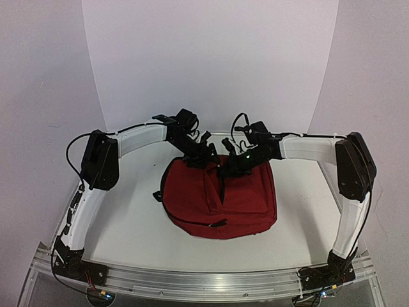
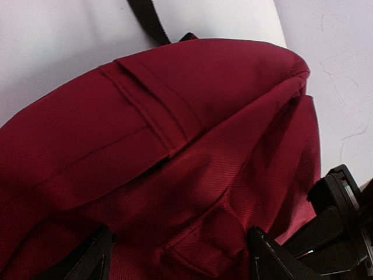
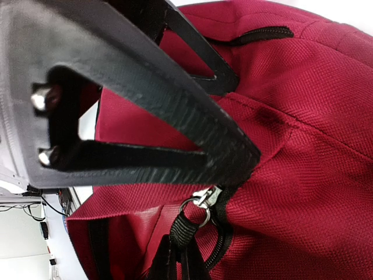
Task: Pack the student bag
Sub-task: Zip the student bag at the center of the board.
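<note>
An aluminium rail runs along the near edge of a white table, with two arm bases bolted to it, one at each end. Both arms rise and bend inward toward the middle.

The student bag, a dark red fabric backpack, lies flat in the centre of the table, its rounded end toward the left. A short zip crosses its near part, and a black strap pokes out at its left side.

Both grippers meet at the bag's far edge. The left gripper has its jaws spread wide. In its wrist view the black fingers stand on either side of a bulge of red fabric with a stitched band; whether they press on it cannot be told.

The right gripper is clenched, its fingertips together against the red cloth. Just beside the tips sits a metal zip slider with a black pull tab. Whether anything is pinched cannot be told.

Behind it all curves a plain white backdrop.
</note>
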Motion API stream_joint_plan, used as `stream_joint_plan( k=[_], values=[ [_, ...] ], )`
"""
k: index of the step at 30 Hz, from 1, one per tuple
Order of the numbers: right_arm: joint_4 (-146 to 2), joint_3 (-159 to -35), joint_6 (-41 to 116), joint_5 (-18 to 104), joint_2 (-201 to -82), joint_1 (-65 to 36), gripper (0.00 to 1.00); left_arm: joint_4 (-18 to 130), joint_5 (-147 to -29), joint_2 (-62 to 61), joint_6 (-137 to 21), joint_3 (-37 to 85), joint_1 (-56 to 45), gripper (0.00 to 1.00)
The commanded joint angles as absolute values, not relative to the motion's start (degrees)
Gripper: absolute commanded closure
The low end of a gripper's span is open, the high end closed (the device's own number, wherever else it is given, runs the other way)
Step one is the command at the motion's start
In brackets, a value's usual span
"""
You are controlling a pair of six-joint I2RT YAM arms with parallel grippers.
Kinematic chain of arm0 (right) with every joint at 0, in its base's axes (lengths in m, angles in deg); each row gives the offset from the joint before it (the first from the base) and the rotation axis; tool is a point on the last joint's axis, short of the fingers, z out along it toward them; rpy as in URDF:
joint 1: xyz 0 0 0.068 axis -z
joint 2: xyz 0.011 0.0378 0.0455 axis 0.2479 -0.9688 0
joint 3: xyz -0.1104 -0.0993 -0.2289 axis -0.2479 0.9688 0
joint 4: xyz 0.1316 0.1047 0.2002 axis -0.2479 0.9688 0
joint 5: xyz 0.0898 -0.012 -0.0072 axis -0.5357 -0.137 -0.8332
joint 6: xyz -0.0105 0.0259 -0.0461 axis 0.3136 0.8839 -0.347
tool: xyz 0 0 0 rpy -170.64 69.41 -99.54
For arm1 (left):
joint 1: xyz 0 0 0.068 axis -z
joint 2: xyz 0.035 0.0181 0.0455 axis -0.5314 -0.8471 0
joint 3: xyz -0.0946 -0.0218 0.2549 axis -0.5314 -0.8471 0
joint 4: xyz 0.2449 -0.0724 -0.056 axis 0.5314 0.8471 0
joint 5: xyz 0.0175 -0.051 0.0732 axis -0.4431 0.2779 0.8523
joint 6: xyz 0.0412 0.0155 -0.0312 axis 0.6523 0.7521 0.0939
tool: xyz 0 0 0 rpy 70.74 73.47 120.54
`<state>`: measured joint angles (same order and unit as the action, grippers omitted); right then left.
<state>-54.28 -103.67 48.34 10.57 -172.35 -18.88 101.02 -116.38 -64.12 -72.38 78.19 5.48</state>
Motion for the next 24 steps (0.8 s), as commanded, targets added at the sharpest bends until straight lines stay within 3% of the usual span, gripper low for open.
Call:
stream_joint_plan(
  k=[1,3,8,13,15,24],
  values=[
    [-53.2,-102.2,48.2,9.7,-172.1,-20.1,1.0,104.9,-111.5,-63.5,-72.9,79.5,5.8,0.22],
    [-53.2,-102.2,48.0,10.0,-172.2,-20.2,1.0,103.3,-114.4,-63.1,-73.2,78.3,5.9,0.27],
    [-53.2,-104.1,47.9,10.3,-173.9,-20.2,1.0,92.1,-125.9,-61.4,-77.7,72.6,6.3,0.61],
    [-53.0,-105.3,48.5,9.3,-173.4,-20.3,1.0,86.2,-125.8,-59.6,-81.7,70.7,5.4,0.96],
    [-52.8,-104.8,48.9,8.4,-172.3,-20.4,1.0,84.6,-124.4,-58.9,-83.9,69.8,4.0,1.0],
    [-51.6,-98.4,49.5,6.1,-166.1,-22.1,1.0,70.0,-116.1,-51.7,-97.0,57.6,-2.5,1.0]
  ],
)
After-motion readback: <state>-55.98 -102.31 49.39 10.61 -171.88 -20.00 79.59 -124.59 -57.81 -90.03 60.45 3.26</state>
